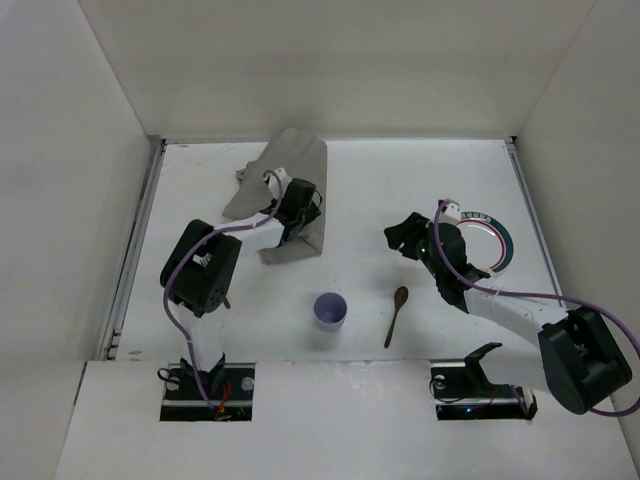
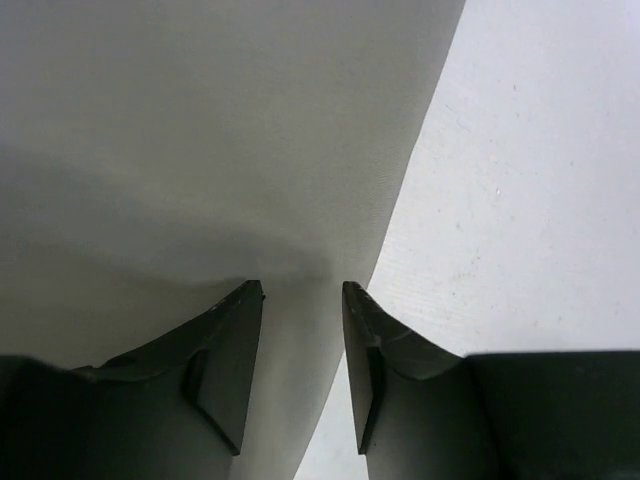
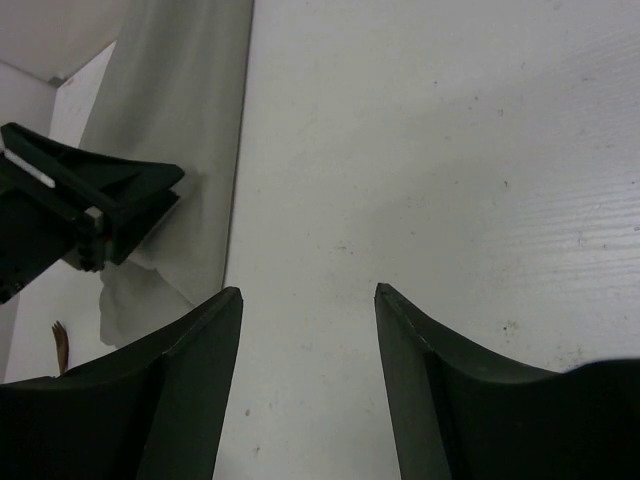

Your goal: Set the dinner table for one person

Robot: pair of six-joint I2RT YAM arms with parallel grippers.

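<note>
The white dinner table [image 1: 400, 180] carries a grey cloth placemat [image 1: 300, 165] at the back left, partly rucked up. My left gripper [image 1: 298, 212] sits low over the mat's near right part. In the left wrist view its jaws [image 2: 303, 292] stand a little apart, with the mat [image 2: 200, 150] and its edge running under the gap. My right gripper [image 1: 398, 236] is open and empty over bare table [image 3: 420, 150], just left of a white plate with a green rim [image 1: 498, 240] that the arm partly hides. A purple cup [image 1: 331, 311] and a wooden spoon [image 1: 397, 312] lie at the front centre.
White wall panels [image 1: 90, 180] close the table on the left, back and right. In the right wrist view the placemat [image 3: 190, 120] and the left gripper [image 3: 100, 195] show at the left, with a small brown item [image 3: 60, 342] beyond them.
</note>
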